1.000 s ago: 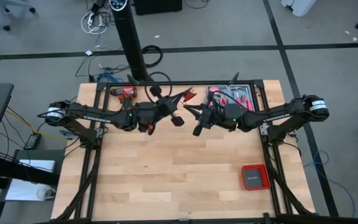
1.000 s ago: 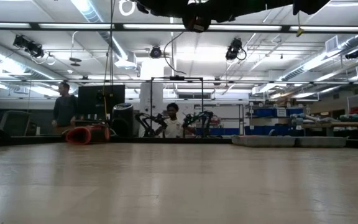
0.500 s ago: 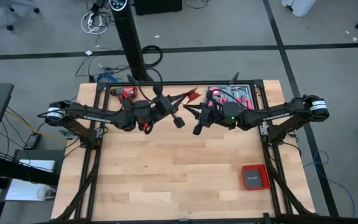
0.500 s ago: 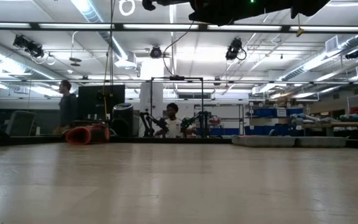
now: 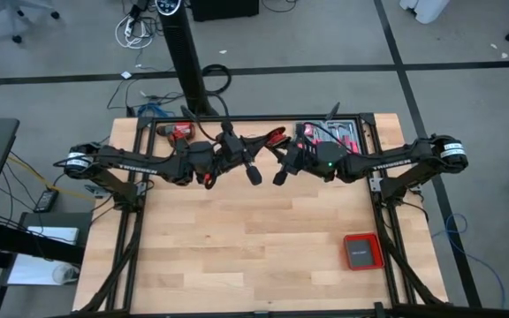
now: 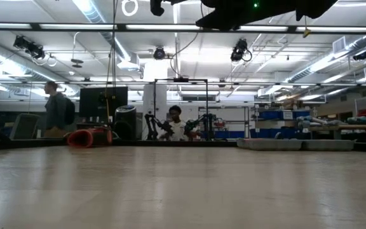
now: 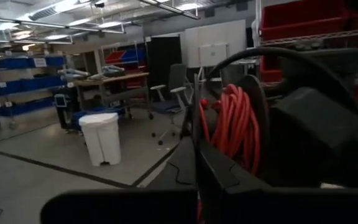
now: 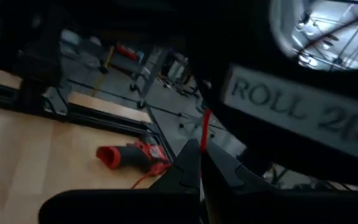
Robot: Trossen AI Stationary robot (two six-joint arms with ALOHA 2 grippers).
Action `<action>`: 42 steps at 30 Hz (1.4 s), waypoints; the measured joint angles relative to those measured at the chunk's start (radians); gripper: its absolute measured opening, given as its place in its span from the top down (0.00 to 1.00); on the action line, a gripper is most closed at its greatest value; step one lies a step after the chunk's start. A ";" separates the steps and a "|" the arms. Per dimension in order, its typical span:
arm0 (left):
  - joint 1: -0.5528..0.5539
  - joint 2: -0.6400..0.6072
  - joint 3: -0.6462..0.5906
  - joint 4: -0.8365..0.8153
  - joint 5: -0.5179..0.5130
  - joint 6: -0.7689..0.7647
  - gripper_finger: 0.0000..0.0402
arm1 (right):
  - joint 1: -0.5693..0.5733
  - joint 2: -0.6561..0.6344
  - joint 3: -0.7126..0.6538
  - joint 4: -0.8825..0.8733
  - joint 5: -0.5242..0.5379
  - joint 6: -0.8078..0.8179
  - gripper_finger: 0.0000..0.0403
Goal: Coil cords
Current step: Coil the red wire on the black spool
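The cord is thin and red. In the left wrist view it shows as a coil [image 7: 232,124] of several turns around a dark round part just past my left gripper [image 7: 197,180], which is shut. In the right wrist view a single strand [image 8: 205,132] rises from my shut right gripper [image 8: 201,163] toward the other arm. In the high view my left gripper [image 5: 253,175] and my right gripper [image 5: 278,179] face each other closely, high above the table's far middle. What the coil is wound on I cannot tell. My left gripper shows a sliver of red [image 7: 199,211] between its shut fingers, which point about level toward the table's right. Which part of the cord this is cannot be made out. My right gripper pinches a single strand of the cord [image 8: 204,148] between its fingertips. Its fingers point level toward the table's left. The strand runs straight up from them, clear of the table.
A red-and-black drill [image 5: 179,132] lies at the far left of the table, and a tray of red-handled tools [image 5: 330,134] lies at the far right. A flat red box [image 5: 360,252] sits near the right edge. Bare wood [image 5: 237,256] fills the near half. People stand in the room beyond.
My left gripper has rolled about its own length and tipped a little upward, staying in place high above the table. Both grippers have stayed shut. A person in the room behind has walked toward the left.
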 joint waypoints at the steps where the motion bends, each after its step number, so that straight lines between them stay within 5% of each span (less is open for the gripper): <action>1: -0.001 0.000 0.000 0.000 0.002 0.001 1.00 | 0.000 -0.001 0.000 -0.009 0.011 -0.004 1.00; 14: 0.000 -0.005 -0.001 -0.069 -0.009 0.013 1.00 | 0.005 -0.051 0.000 -0.179 0.202 -0.079 1.00; 23: 0.000 -0.005 -0.001 -0.119 -0.095 0.161 1.00 | 0.042 -0.093 0.000 -0.207 0.371 -0.221 0.98; 28: 0.000 -0.006 -0.001 -0.120 -0.088 0.169 1.00 | 0.062 -0.098 0.000 -0.186 0.469 -0.305 0.98; 42: -0.008 -0.007 0.001 -0.161 -0.070 0.165 1.00 | 0.081 -0.098 0.000 0.027 0.526 -0.573 0.98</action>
